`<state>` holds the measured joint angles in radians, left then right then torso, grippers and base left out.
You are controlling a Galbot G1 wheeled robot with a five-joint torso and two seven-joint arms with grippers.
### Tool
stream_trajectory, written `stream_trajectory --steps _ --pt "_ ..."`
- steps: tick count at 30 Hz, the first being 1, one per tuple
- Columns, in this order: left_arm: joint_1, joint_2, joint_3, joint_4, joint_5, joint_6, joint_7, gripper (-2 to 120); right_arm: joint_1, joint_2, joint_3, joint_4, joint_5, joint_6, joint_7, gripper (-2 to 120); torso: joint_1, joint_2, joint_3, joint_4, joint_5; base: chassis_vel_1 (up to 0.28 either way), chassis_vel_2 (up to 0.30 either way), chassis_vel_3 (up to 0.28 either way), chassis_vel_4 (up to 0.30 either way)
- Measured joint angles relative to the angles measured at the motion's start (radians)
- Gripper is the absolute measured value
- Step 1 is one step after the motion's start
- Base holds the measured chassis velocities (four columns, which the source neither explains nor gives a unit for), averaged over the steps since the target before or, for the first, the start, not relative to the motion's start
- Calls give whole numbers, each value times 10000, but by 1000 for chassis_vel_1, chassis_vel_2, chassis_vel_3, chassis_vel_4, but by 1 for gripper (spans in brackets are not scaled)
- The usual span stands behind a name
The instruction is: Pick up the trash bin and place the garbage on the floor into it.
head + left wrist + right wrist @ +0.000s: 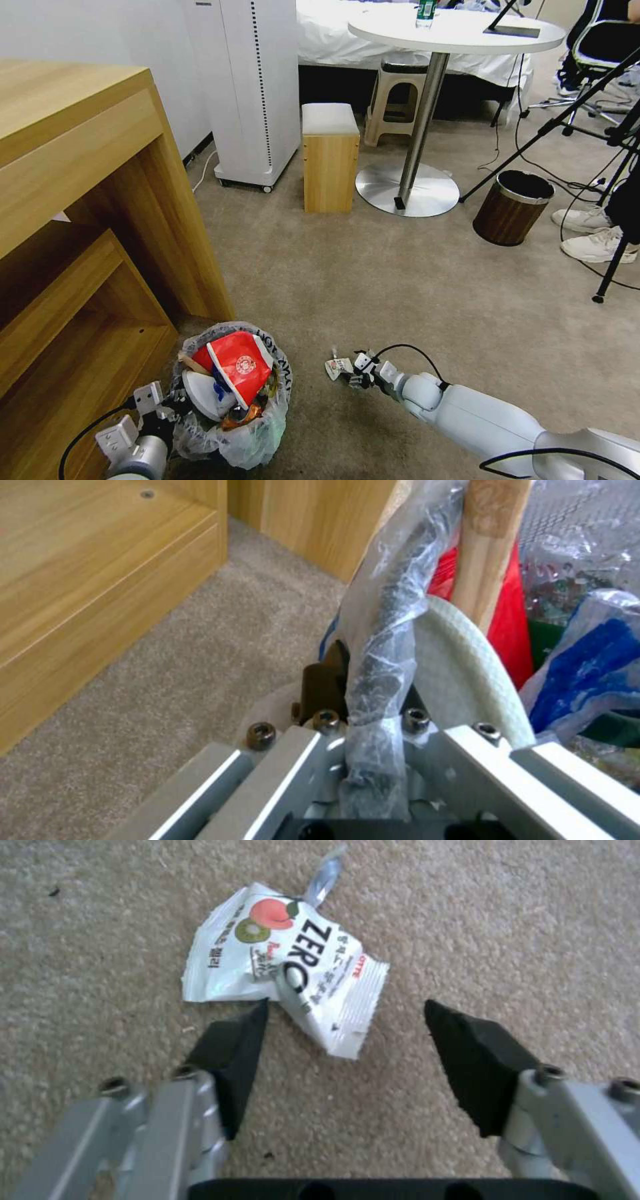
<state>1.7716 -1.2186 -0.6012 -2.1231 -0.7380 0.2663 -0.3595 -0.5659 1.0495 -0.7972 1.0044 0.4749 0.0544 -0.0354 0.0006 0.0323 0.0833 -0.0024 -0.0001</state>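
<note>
The trash bin (235, 427), lined with a crinkly translucent bag, is at the lower left beside the wooden shelf. It holds a red carton (240, 365), a white slipper (467, 655), a wooden stick (490, 545) and blue-white wrappers (587, 675). My left gripper (165, 408) is shut on the bin's bag-covered rim (383, 680). One piece of garbage, a white snack wrapper (287, 965) with fruit pictures, lies on the beige carpet floor (400, 287). My right gripper (345, 1007) is open just over the wrapper's near corner, one fingertip (247, 1030) touching its edge. In the head view the wrapper (338, 367) lies just ahead of the right gripper (357, 377).
A wooden desk with shelves (100, 200) stands close on the left. Farther off are a wooden stool (330, 157), a round table's metal base (407, 190), a dark wood-grain bin (512, 207), tripod legs (613, 267) and a person's white shoes (593, 243).
</note>
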Motion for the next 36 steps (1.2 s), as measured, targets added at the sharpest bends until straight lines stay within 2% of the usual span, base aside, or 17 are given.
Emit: stream_trajectory --steps 3,5,7,9,13,15,18,24,28,30,32,35,36 --pt "0 -7 19 0 -2 -1 0 0 0 48 -31 -62 -29 66 17 53 0 0 0 1 1 0 0 0 0" --pt "0 -22 43 19 -2 -19 3 0 -12 96 -39 -136 -117 145 5 41 0 0 0 1 0 0 0 0 0" --pt "-1 -23 47 27 0 -26 5 0 -18 107 -39 -150 -137 154 8 40 0 0 0 0 0 0 0 0 0" --pt "-3 -31 53 45 10 -37 20 0 -48 170 -36 -212 -227 211 13 27 0 0 0 1 0 0 0 0 0" --pt "1 -32 54 47 19 -50 33 0 -76 184 -29 -218 -267 257 24 19 0 0 0 1 0 0 0 0 0" --pt "8 -42 54 47 27 -71 46 0 -105 196 -16 -257 -338 389 43 7 0 0 0 0 1 0 0 0 0" --pt "28 -45 50 48 41 -82 60 0 -118 165 29 -242 -340 470 43 0 0 0 0 1 1 0 0 0 0" --pt "-35 -45 51 122 50 -88 70 0 -174 -59 192 55 -304 654 57 0 0 0 0 1 1 0 0 0 0" --pt "-86 -17 53 168 47 -88 72 0 -257 -482 413 742 -204 866 186 0 0 0 0 0 1 0 0 0 0" --pt "-95 13 35 192 37 -89 73 0 -321 -882 668 1551 -109 1135 221 0 0 0 0 0 1 0 0 0 0" --pt "-96 24 28 196 33 -89 73 0 -349 -1023 780 1856 -72 1256 215 0 0 0 1 1 2 0 0 0 0" --pt "-101 80 13 204 15 -89 73 0 -454 -1727 1454 3570 108 2042 -31 0 0 0 0 0 3 0 0 0 0" --pt "-101 80 13 204 15 -89 73 0 -454 -1727 1454 3570 108 2042 -31 0 0 0 0 0 3 0 0 0 0"
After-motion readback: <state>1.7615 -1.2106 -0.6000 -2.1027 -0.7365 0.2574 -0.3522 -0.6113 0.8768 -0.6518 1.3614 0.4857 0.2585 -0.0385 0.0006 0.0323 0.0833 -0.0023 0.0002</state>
